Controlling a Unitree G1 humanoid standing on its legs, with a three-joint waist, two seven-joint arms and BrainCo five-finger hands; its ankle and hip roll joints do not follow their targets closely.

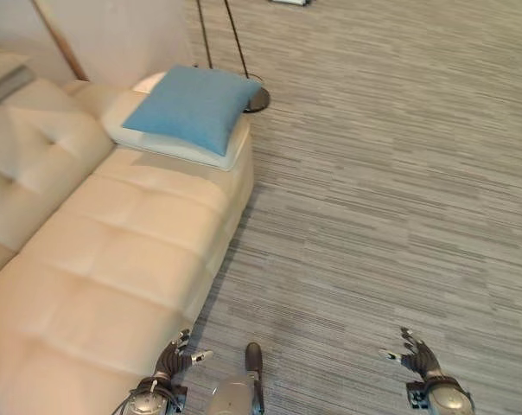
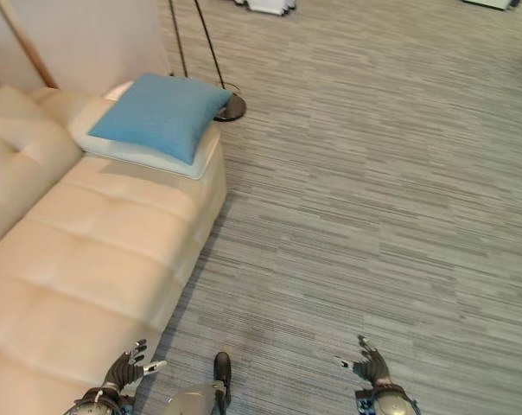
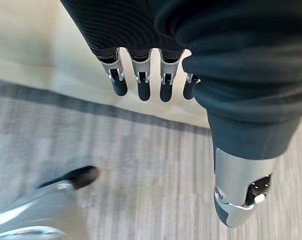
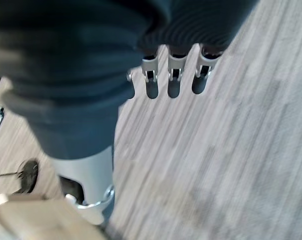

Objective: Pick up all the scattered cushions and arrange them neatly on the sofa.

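Two cushions are in sight, both well ahead of my left hand (image 1: 176, 359) at the sofa's (image 1: 114, 251) far end: a blue cushion (image 1: 194, 105) lying flat on a white cushion (image 1: 231, 152), stacked over the end of the seat. I judge they sit there as a placed pair, square to the seat edge and off the floor (image 1: 391, 173). Left hand hangs just beside the sofa front, fingers (image 3: 141, 85) straight and spread, holding nothing. Right hand (image 1: 421, 359) hangs over bare floor, well apart from the sofa, fingers (image 4: 173, 82) likewise extended and empty. A lamp base (image 1: 256, 100) with thin poles stands on the floor just beyond the stacked cushions, a thing to avoid if I reach there. No cushion lies on the floor in front of either hand.
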